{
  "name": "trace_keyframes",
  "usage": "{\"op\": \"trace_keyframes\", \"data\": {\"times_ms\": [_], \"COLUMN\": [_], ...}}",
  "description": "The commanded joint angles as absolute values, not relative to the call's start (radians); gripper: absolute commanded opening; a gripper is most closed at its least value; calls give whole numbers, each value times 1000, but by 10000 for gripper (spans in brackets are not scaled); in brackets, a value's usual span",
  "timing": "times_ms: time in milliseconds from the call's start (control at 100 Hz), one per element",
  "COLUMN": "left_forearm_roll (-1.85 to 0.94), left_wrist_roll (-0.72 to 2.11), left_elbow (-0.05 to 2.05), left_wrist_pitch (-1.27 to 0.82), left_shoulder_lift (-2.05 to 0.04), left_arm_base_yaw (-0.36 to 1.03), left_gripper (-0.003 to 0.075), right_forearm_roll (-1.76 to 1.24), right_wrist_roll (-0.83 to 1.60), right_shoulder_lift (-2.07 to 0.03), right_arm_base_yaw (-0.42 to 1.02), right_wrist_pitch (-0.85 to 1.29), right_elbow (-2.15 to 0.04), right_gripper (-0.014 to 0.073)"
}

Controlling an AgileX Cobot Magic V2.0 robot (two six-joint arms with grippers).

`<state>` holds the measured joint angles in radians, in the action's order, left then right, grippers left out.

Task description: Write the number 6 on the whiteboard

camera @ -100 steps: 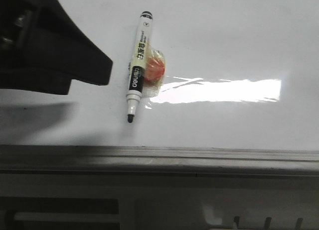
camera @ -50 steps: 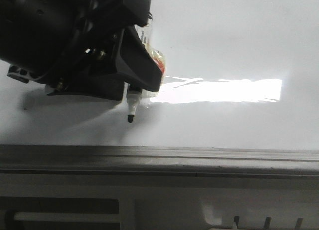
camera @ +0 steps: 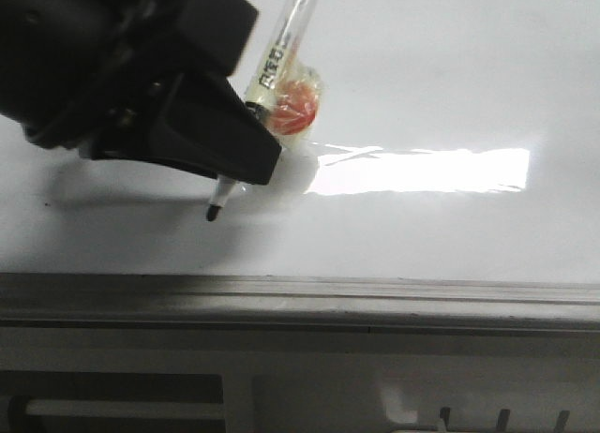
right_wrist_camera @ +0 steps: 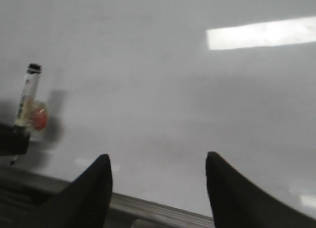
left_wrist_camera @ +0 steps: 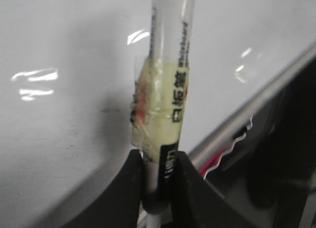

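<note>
Black-and-white marker [camera: 278, 53]: clamped in left claw [left_wrist_camera: 159, 171], long axis tilted, tip just over whiteboard [camera: 422, 86] near its front frame. No number 6 visible yet. Right claw [right_wrist_camera: 158, 176]: apart, empty, farther away.
</note>
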<state>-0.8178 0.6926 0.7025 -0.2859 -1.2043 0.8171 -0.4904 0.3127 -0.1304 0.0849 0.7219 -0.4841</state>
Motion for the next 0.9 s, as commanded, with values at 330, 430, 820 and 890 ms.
{"op": "trace_keyframes", "data": {"times_ms": [330,430,820,890], "left_forearm_roll": [-742,-744,-739,-734], "left_wrist_roll": [1249,1249,1251,1251], "left_elbow": [733,733,733,733], "left_wrist_pitch": [-533,-533,-557,-557], "left_shoulder_lift": [-1073,-1073,-1073,-1073], "left_arm_base_yaw": [817,817,817,817], "left_gripper": [-19,-19,-19,-19], "right_forearm_roll": [-890,-891,-1095,-1096], "right_wrist_roll": [921,943,1201,1208], "right_shoulder_lift": [-353,-418,-713,-761], "right_arm_base_yaw": [275,331,518,555], "right_wrist_pitch": [787,763,631,612], "right_elbow": [-515,-515,-521,-527], "right_gripper": [376,377,441,449]}}
